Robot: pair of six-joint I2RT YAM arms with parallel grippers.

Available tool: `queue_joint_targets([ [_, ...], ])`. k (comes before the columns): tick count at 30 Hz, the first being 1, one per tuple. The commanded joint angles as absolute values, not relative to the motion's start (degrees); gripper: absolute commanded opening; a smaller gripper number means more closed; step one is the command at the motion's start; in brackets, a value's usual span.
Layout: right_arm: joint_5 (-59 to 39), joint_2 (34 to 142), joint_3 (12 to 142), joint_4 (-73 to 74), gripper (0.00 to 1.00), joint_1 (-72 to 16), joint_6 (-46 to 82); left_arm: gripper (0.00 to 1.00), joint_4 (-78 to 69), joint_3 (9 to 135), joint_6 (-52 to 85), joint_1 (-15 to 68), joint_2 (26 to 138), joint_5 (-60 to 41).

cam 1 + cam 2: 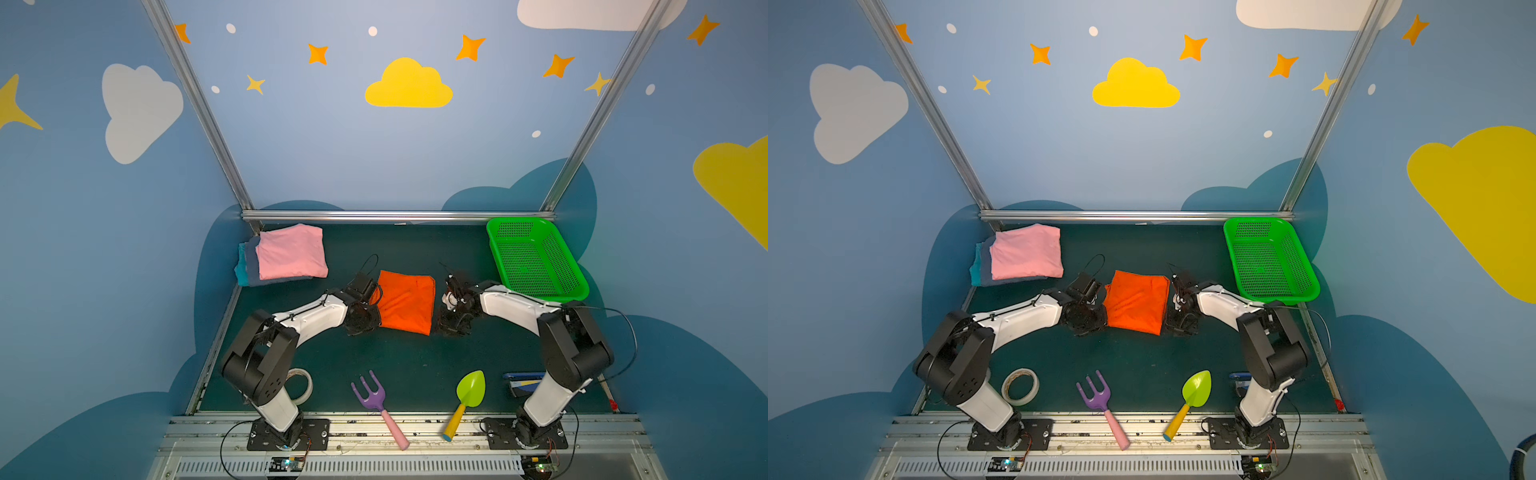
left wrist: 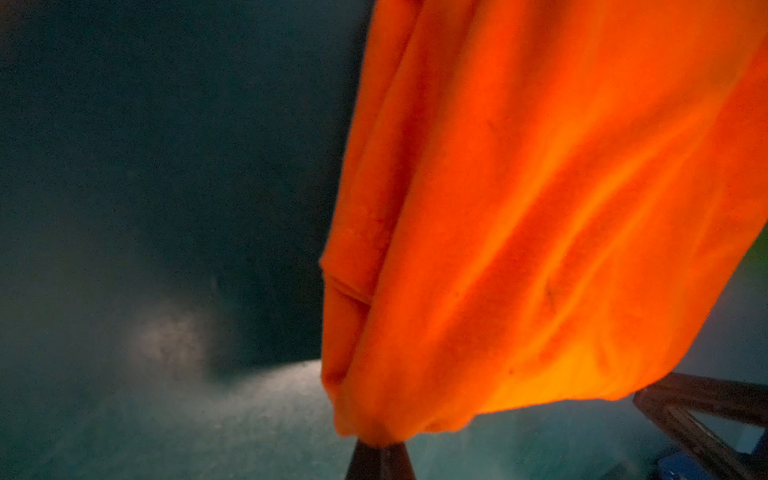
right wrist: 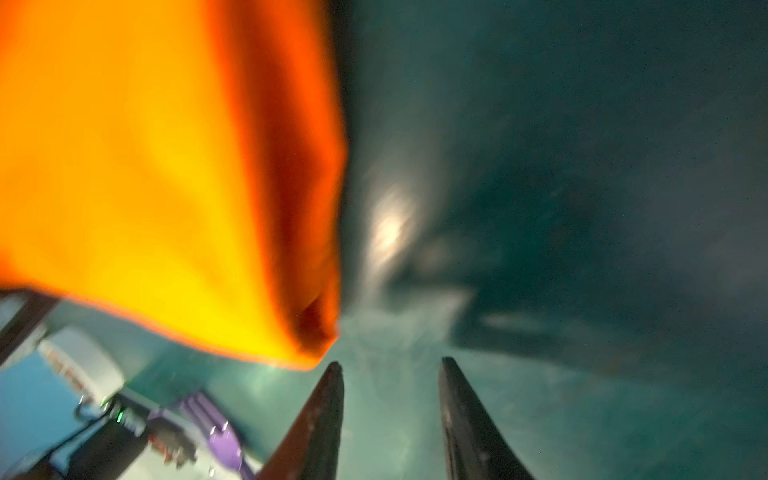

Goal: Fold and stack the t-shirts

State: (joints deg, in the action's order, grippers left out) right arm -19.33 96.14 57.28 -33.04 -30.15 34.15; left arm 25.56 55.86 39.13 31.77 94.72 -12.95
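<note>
Cloth, item one: orange t-shirt (image 1: 405,301), folded to a rough rectangle, at the middle of the table (image 1: 415,365), between the two arms in both top views.
- Left gripper (image 2: 379,451): fingertips together, pinching a bunched corner of the orange t-shirt. It sits at the shirt's left edge (image 1: 1106,307). In the left wrist view the cloth by the grip hangs clear of the table.
- Right gripper (image 3: 390,370): fingers (image 3: 324,415) apart with nothing between them. The nearest shirt corner (image 3: 316,332) is just beside one fingertip. Whether it touches is not clear, as the view is blurred.

Cloth, item two: stack at the far left corner of the table. The pink t-shirt (image 1: 291,251) is on top. The grey-blue t-shirt (image 1: 251,266) and teal t-shirt (image 1: 240,268) show only as edges beneath it, on its left side.

Other stock:
- Green basket (image 1: 559,257), perforated, at the far right corner.
- Tape roll (image 1: 1020,386), near the left arm's base.
- Purple toy fork (image 1: 370,392) and green toy trowel (image 1: 471,388), along the near edge. Their handles overhang the rail.
</note>
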Motion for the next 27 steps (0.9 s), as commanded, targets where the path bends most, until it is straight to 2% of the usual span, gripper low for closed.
queue_joint_targets([
  [1, -25.36, 90.47, 53.87, -26.64, 0.42, -30.32, 36.8, 0.04, 26.85, 57.86, 40.2, 33.88, 95.37, -12.5],
  [6, -27.57, 87.94, 50.92, -22.84, 0.48, -30.5, 38.15, 0.04, 26.33, 58.97, 40.95, 36.11, 97.44, -13.05],
  [14, -25.56, 97.18, 52.6, -20.19, 0.45, -27.33, 38.59, 0.04, 25.04, 57.05, 42.15, 36.65, 98.24, -13.1],
  [23, -22.94, 101.24, 55.26, -19.05, 0.47, -24.83, 37.48, 0.04, 24.03, 56.95, 41.99, 36.69, 101.48, -13.99],
  [25, -23.07, 102.4, 55.61, -17.67, 0.38, -24.65, 37.79, 0.04, 23.69, 57.04, 42.01, 36.64, 102.16, -14.25],
  [26, -23.69, 103.04, 55.7, -16.92, 0.25, -24.68, 37.93, 0.04, 23.53, 57.08, 41.94, 36.65, 102.45, -14.33],
  [27, -24.14, 103.63, 55.88, -16.66, 0.07, -24.62, 37.95, 0.04, 23.61, 57.13, 41.84, 36.65, 102.73, -14.38],
])
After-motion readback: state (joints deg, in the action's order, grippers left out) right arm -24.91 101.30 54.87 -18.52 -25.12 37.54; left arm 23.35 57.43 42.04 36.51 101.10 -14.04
